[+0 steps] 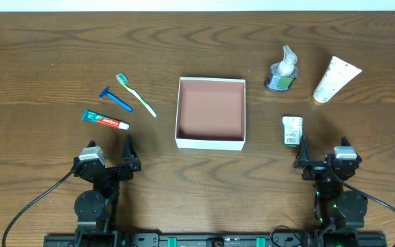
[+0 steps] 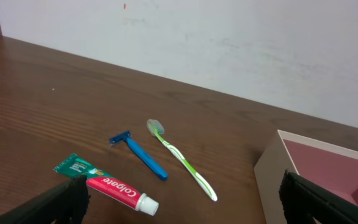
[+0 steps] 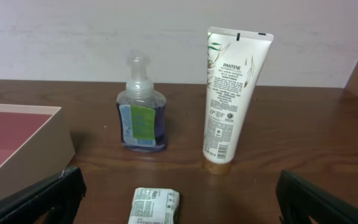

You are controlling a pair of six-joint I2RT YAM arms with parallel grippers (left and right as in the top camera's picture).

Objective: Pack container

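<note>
counter (image 1: 46, 55): dark wood | container (image 1: 210, 143): centre, empty, between the arms | left end effector (image 1: 108, 145): fingers spread, holding nothing | right end effector (image 1: 323, 147): likewise | risk: pump bottle (image 1: 282, 72) could topple if nudged; thin toothbrush (image 1: 136, 94) and razor (image 1: 116, 99) lie flat, may slip from a pinch; light container may slide if bumped

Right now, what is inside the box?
Nothing. From overhead the box shows its whole reddish-brown floor, bare, and nothing covers any of it. The wrist views catch only part of the inside, past its walls.
</note>
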